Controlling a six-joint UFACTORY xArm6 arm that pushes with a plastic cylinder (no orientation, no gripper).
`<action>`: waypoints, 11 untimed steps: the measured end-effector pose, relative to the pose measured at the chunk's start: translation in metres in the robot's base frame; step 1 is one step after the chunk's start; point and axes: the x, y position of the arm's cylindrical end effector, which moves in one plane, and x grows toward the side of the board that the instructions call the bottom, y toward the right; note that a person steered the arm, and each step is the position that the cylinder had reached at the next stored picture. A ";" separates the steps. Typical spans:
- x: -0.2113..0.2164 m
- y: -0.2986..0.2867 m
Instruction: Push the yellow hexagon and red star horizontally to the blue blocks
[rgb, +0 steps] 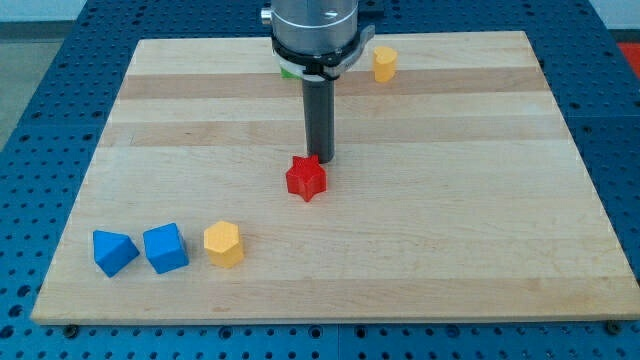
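red star (306, 178) just below my tip (322, 158), seemingly touching.

arm: comes in from view's top, centre, only the lower end visible | wrist: round grey/silver housing w/ black ring (315, 30), cut off by the frame edge | rod: dark, straight, hangs vertical below the housing | my tip (322, 159): at rod's lower end, down at bench level, mid-view | pose: upright, no tilt seen
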 end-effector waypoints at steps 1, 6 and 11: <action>0.016 -0.002; 0.079 -0.001; 0.065 -0.035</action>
